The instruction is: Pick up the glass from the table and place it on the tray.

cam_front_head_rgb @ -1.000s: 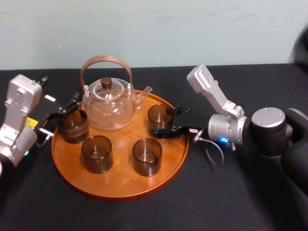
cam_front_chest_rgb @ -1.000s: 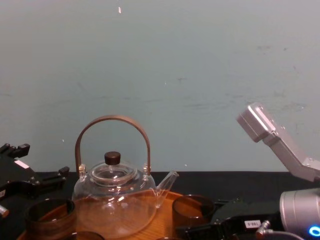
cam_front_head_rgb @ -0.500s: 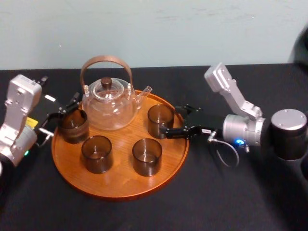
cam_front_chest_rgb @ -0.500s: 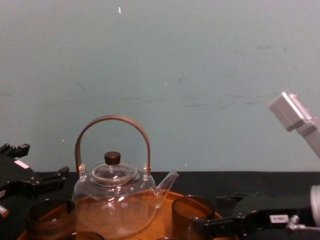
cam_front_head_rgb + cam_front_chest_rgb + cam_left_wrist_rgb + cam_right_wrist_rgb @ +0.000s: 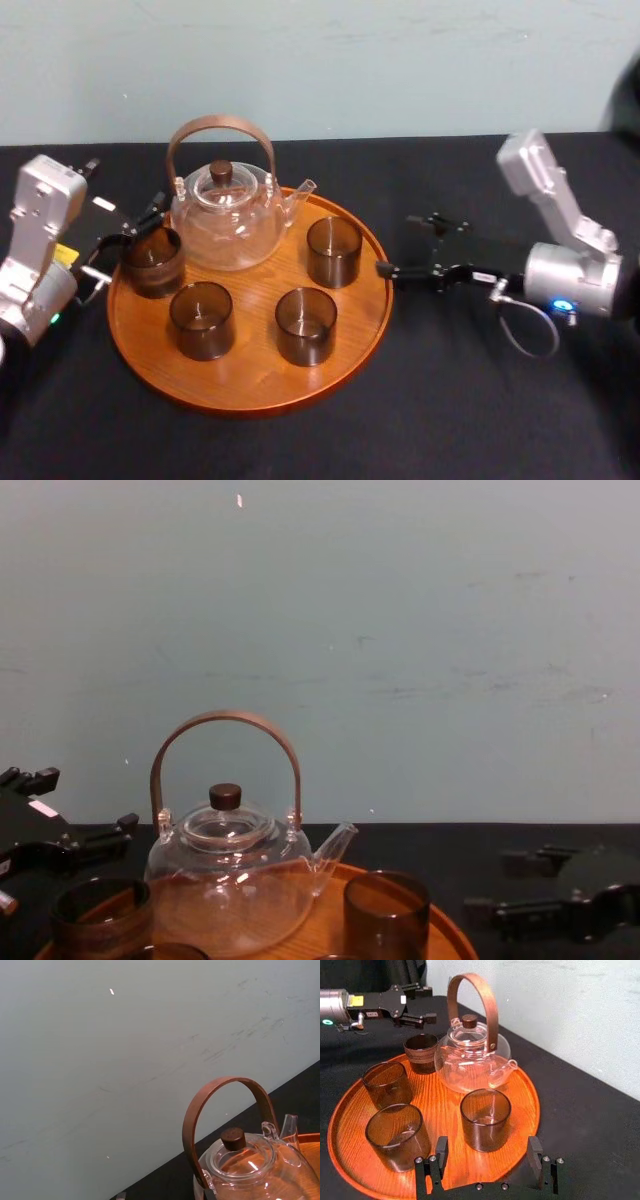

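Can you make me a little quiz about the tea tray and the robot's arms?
1. How many glasses stand on the tray?
2. True or false: the right gripper is holding a glass.
3. What stands at the back of the tray? A) teapot B) bowl C) spoon

Key
1. Four.
2. False. It is open and empty, just right of the tray. The left gripper, also open, sits at the tray's left edge.
3. A.
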